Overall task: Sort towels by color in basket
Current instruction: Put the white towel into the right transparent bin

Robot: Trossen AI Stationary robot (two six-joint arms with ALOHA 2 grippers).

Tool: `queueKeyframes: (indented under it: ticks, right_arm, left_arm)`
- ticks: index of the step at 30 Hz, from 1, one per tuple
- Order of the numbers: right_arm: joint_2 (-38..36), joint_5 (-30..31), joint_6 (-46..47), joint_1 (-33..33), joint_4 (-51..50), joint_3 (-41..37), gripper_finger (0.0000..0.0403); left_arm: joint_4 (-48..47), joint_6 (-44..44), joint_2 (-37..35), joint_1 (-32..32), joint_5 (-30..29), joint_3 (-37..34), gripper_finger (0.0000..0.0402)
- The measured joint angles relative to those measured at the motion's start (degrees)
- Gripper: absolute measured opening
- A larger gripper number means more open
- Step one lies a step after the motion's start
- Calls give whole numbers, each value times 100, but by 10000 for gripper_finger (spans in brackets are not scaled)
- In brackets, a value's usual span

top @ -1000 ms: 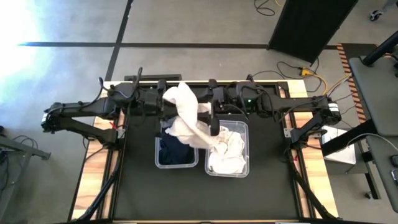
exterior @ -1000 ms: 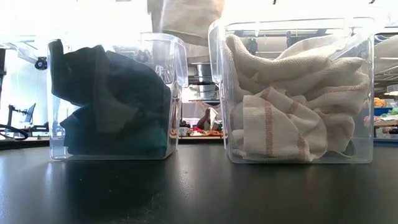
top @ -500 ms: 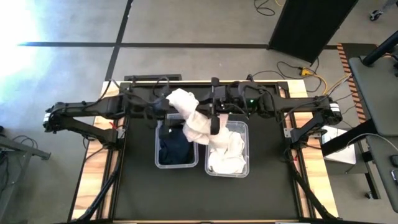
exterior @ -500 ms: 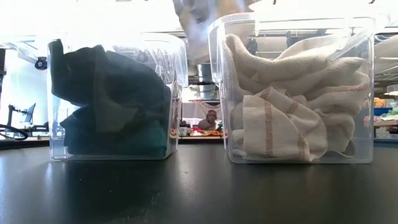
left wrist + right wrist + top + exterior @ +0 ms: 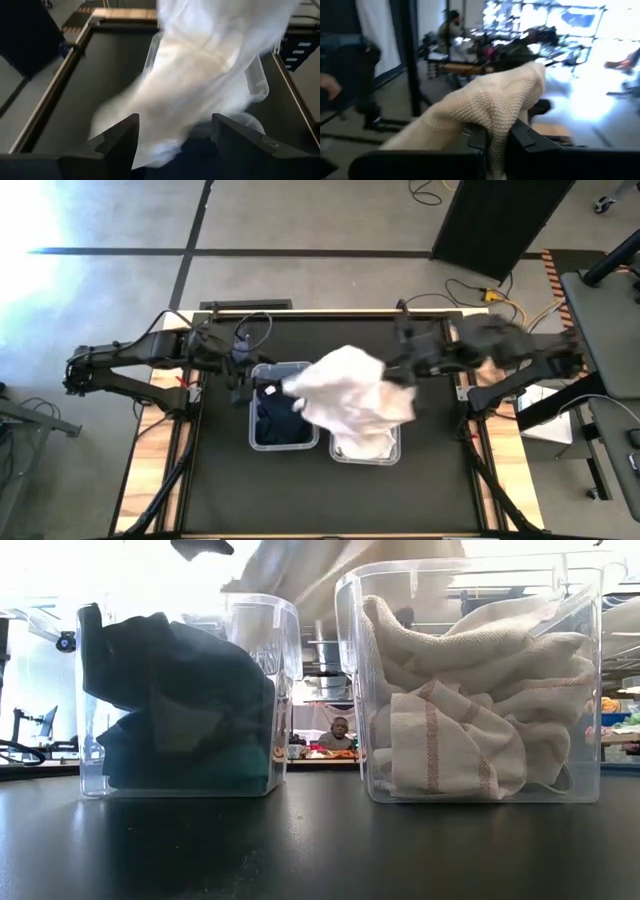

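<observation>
Two clear bins stand side by side on the black counter (image 5: 220, 490): the left bin (image 5: 185, 700) holds dark towels (image 5: 170, 705), the right bin (image 5: 480, 690) cream ones (image 5: 470, 710). The right pincer (image 5: 496, 145) clamps one cream towel (image 5: 350, 395) in the air over both bins. The left pincer (image 5: 175, 132) is spread wide, empty, above the dark bin.

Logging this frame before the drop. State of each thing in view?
White towel: airborne, spread above the bins, pinched by the right gripper.
Left gripper: open, by the dark bin, holding nothing.
Dark bin: full of dark towels.
Light bin: full of cream towels.
</observation>
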Motion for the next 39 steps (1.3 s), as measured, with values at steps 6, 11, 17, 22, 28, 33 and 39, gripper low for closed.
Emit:
queueKeyframes:
  ticks: [6,11,17,22,28,33,39]
  right_arm:
    - [-788,800,-119,450,-282,0,21]
    - [-1338,1214,-263,476,-203,-2,20]
    - [-1763,1174,-153,465,-591,-2,24]
    - [-1660,1156,462,465,-1888,-93,25]
    - [-1025,922,775,467,-1679,-369,25]
    - [-197,835,502,507,-911,-406,26]
    - [399,857,-35,484,504,-157,26]
  left_arm:
    - [-143,-156,-1,0,7,-29,233]
    - [-64,-181,1,0,9,-29,233]
    - [-51,-181,-8,0,9,-29,233]
    - [-51,-179,-8,0,7,-29,233]
    - [-52,-178,-10,0,-98,-29,233]
    - [-53,-179,-12,0,-144,-29,233]
    - [-124,-178,-27,0,-146,-29,233]
